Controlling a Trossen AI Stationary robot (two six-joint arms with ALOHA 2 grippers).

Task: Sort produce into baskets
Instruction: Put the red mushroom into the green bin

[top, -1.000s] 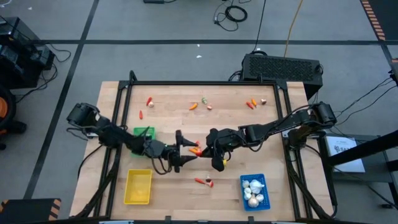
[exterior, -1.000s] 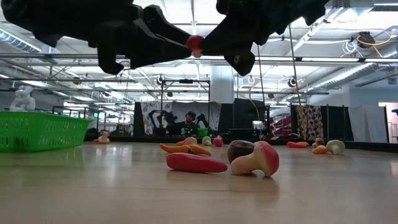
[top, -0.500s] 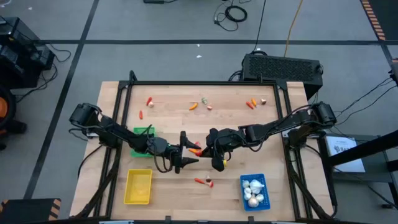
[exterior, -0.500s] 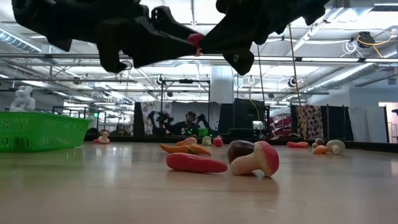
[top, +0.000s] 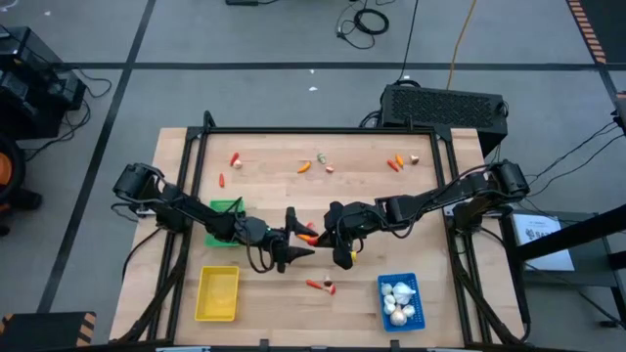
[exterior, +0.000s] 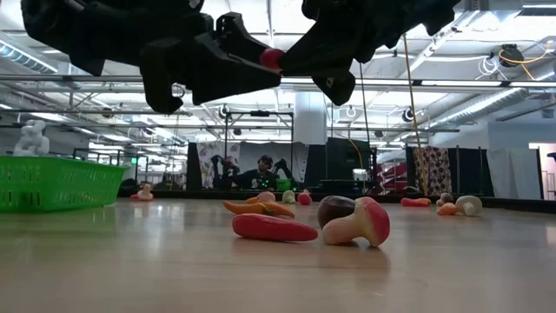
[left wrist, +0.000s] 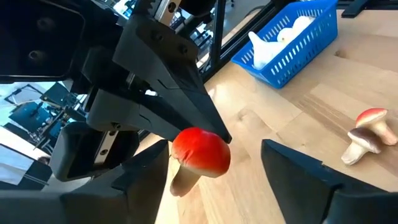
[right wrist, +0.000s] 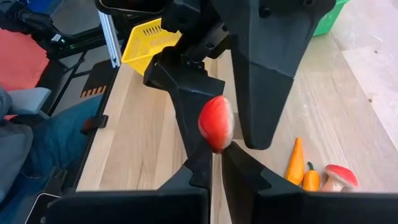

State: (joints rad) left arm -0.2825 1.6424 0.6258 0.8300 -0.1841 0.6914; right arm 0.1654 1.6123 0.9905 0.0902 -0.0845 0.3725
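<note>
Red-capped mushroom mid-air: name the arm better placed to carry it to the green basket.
Probably left: the left gripper, open, flanks the mushroom pinched by the right gripper, and the green basket sits beside its arm.

A: How are the 4 cameras set?
B: 1 looks straight down on the desk (top: 254, 303); 1 sits level at its surface; 2 wrist views face each other, sharing the red-capped mushroom (left wrist: 200, 151) between the tools.

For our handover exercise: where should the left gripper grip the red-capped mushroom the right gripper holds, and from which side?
Across the mushroom's round cap, approaching opposite the right gripper, which is shut on it; the cap sits bare between the left gripper's open fingers.
</note>
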